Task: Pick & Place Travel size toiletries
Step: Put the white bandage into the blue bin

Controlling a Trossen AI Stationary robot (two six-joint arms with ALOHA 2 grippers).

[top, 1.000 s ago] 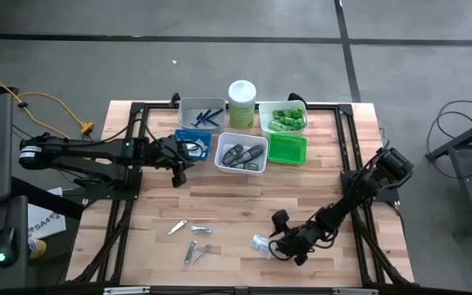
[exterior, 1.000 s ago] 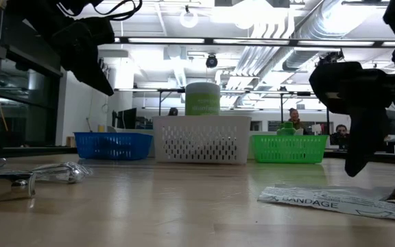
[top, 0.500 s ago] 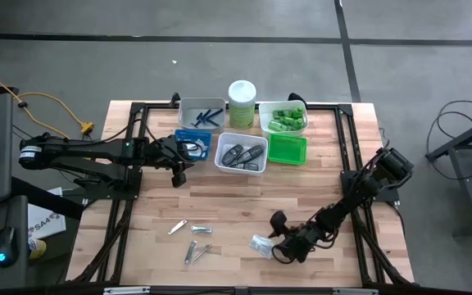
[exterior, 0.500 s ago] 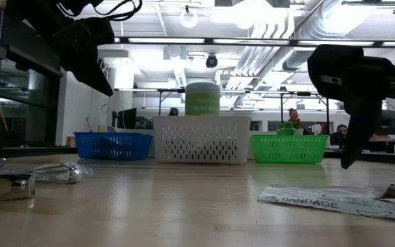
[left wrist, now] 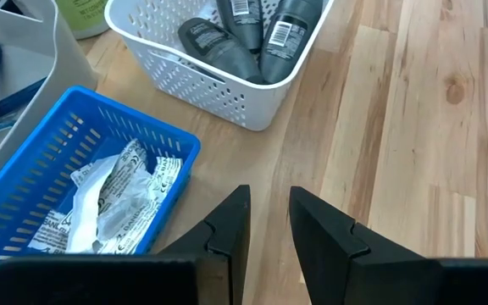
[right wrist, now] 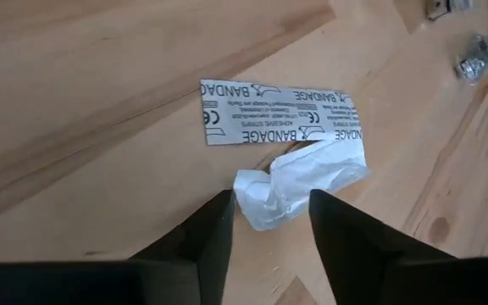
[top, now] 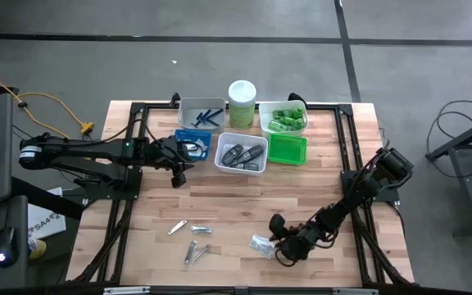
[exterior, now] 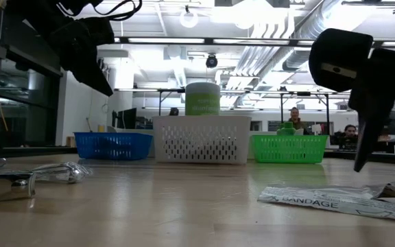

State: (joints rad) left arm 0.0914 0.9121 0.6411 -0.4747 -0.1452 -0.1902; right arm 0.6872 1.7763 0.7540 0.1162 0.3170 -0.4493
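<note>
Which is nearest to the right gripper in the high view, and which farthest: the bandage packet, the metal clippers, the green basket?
1. Bandage packet, just beside the right gripper.
2. Metal clippers, farther along the table's near edge.
3. Green basket, at the far side.

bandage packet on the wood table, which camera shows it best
The right wrist view: the flat white printed bandage packet fills it, lettering readable, crumpled end near the right tool. The low view shows it edge-on; the high view, a pale speck; the left wrist view, nothing.

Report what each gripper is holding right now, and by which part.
Nothing is held. The right gripper hangs open above the crumpled bandage packet, fingers either side, not touching. The left gripper is empty beside the blue tray.
</note>
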